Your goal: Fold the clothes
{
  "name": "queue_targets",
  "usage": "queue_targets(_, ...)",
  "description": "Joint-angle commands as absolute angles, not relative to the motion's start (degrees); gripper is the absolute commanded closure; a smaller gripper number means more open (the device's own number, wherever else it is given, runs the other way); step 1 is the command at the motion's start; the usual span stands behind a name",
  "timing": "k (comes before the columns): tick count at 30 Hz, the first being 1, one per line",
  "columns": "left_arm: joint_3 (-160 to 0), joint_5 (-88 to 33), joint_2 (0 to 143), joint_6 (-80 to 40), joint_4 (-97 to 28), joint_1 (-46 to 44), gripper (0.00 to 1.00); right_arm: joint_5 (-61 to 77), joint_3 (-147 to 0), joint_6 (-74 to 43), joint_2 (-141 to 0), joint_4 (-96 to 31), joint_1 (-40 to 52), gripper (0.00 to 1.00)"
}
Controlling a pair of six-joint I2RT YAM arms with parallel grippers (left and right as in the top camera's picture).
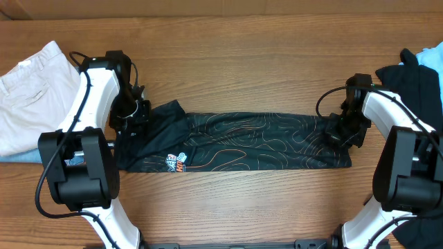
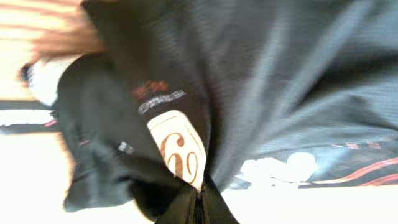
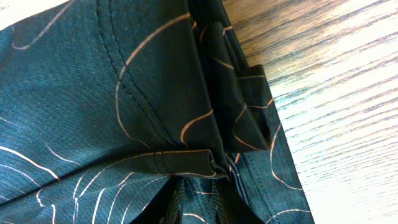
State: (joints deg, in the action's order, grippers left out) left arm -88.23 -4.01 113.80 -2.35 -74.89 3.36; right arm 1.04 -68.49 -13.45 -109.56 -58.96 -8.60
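The black jersey [image 1: 242,142] with orange-red contour lines lies folded into a long band across the table, a logo patch near its left front. My left gripper [image 1: 133,115] is shut on the jersey's left end; the left wrist view shows the cloth [image 2: 261,87] bunched in the jaws [image 2: 199,202] with a white number label beside them. My right gripper [image 1: 344,131] is shut on the jersey's right end; the right wrist view shows the patterned cloth [image 3: 93,93] gathered between the fingers [image 3: 214,186].
Beige trousers [image 1: 31,93] lie at the far left, over blue cloth at their lower edge. A plain black garment [image 1: 415,86] and blue cloth [image 1: 430,59] lie at the far right. Bare wooden table [image 1: 242,69] shows behind and in front of the jersey.
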Motion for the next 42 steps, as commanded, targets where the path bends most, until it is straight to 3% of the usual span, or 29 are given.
queue_targets(1, -88.88, 6.9, 112.86, -7.29, -76.12, 3.09, 0.96, 0.73, -67.55, -13.26, -108.77, -58.96, -8.6, 0.8)
queue_targets(6, -88.88, 12.67, 112.86, -11.79, -76.9, 3.7, 0.95, 0.73, -67.55, -13.1, -108.77, -58.98, -8.6, 0.81)
queue_targets(34, -88.88, 9.1, 112.86, -12.03, -74.08, 4.47, 0.92, 0.73, -67.55, -13.13, -108.77, -59.16, -8.6, 0.8)
queue_targets(37, -88.88, 4.73, 112.84, -9.63, -74.06, 4.47, 0.96, 0.73, -67.55, -13.13, -108.77, -59.16, -8.6, 0.8)
queue_targets(42, -88.88, -13.85, 112.81, 4.93, -73.91, 4.47, 0.96, 0.73, -67.55, -13.1, -108.77, -59.18, -8.6, 0.8)
